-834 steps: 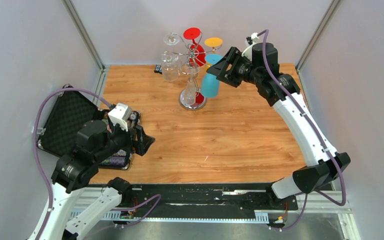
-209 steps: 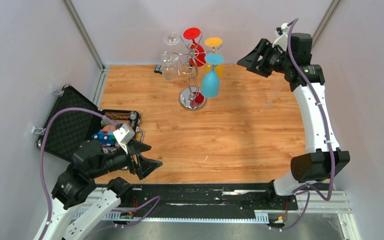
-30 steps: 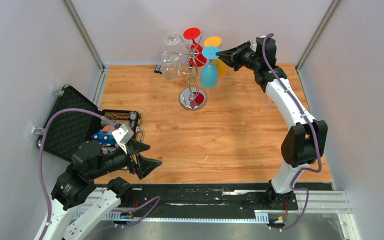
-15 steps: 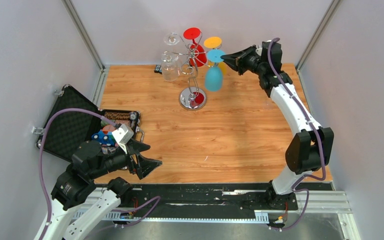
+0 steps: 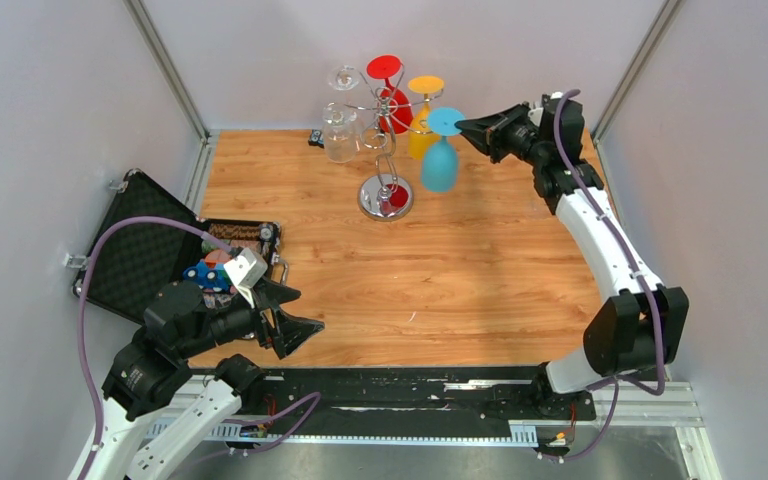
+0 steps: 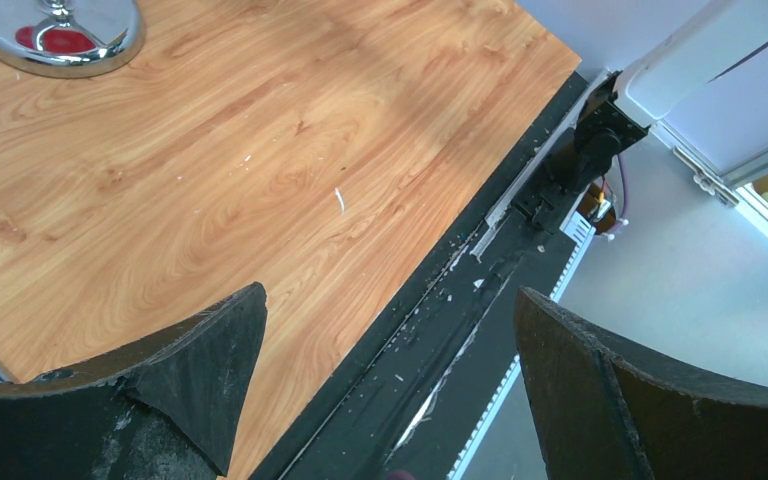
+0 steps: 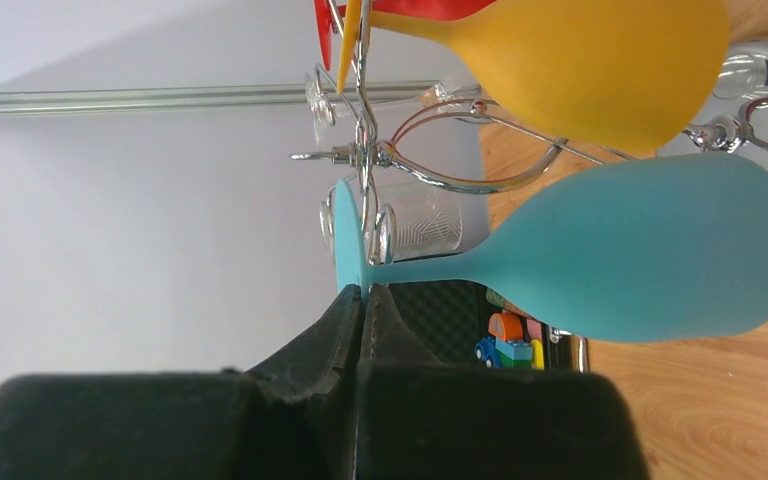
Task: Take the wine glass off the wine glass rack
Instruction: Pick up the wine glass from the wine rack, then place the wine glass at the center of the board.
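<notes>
- Enclosure: plain pale walls (image 5: 260, 50) close off the rear and both sides, joined at the rear corners by aluminium posts (image 5: 165, 65).
- Surface: a wood-grain table (image 5: 480, 260). The left wrist view shows a small pale scratch (image 6: 339, 200) on it. A black strip (image 5: 410, 385), flecked with light debris, runs along the near edge.
- The wine glass rack (image 5: 384, 199) stands upright at rear centre on its mirrored base. A red glass (image 5: 392, 105), a yellow glass (image 5: 420, 140) and clear glasses (image 5: 340, 135) hang from it, bowls down.
- The blue wine glass (image 5: 440, 165) is inverted just right of the rack, above the table and clear of it. In the right wrist view its foot lies close beside a curled hook end, but contact cannot be determined.
- The right gripper (image 5: 463, 125) has its jaws pressed together on the rim of the blue glass's foot.
- The left gripper (image 5: 300, 325) sits over the near left of the table, jaws spread wide with nothing between them.
- A black foam-lined case (image 5: 135, 235) lies open at the left edge, with coloured toy blocks (image 5: 210, 275) inside.
</notes>
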`<state>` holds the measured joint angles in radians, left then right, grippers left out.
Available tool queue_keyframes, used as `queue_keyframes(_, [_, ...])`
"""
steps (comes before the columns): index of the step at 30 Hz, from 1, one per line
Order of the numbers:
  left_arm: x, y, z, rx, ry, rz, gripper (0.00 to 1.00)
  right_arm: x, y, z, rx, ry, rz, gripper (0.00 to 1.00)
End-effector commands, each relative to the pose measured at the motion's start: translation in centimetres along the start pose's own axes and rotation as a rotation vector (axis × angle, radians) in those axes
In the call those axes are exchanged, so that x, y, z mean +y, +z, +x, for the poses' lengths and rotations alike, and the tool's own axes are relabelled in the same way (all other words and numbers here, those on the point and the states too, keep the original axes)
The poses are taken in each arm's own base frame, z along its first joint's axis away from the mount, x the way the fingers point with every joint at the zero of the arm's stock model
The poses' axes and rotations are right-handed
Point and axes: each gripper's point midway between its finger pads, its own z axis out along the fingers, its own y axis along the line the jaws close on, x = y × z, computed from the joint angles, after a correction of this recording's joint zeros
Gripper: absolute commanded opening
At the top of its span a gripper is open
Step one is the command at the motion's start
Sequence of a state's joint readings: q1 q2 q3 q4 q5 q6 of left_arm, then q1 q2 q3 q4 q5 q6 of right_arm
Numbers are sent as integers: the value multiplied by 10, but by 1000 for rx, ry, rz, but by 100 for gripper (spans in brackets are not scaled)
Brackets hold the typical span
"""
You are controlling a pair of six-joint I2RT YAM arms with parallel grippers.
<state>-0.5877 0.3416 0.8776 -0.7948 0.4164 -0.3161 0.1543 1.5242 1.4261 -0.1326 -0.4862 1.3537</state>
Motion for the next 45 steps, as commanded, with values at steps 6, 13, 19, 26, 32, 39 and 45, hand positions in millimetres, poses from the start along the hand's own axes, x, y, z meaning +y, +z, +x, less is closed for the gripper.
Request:
queue_keyframes(6, [4, 6, -4, 5, -22, -21, 100, 24, -53, 16, -4, -97, -94, 0])
queue_keyframes(13, [7, 13, -5, 31, -70, -40, 100, 5, -79, 46, 82, -226, -109, 0])
queue_keyframes(19, [11, 21, 0, 70, -136, -57, 100, -18, -95, 69, 162, -352, -120, 0])
queue_keyframes(26, [9, 28, -5, 77, -238, -66, 100, -53, -101, 89, 256, -497, -131, 0])
queue_keyframes(32, [11, 34, -11, 80, -344, -98, 100, -64, -104, 126, 333, -684, -185, 0])
queue_keyframes(39, [12, 43, -18, 92, -477, -131, 100, -76, -107, 163, 386, -845, -248, 0])
queue_keyframes(45, [7, 44, -32, 54, -535, -126, 100, -78, -116, 186, 393, -968, -329, 0])
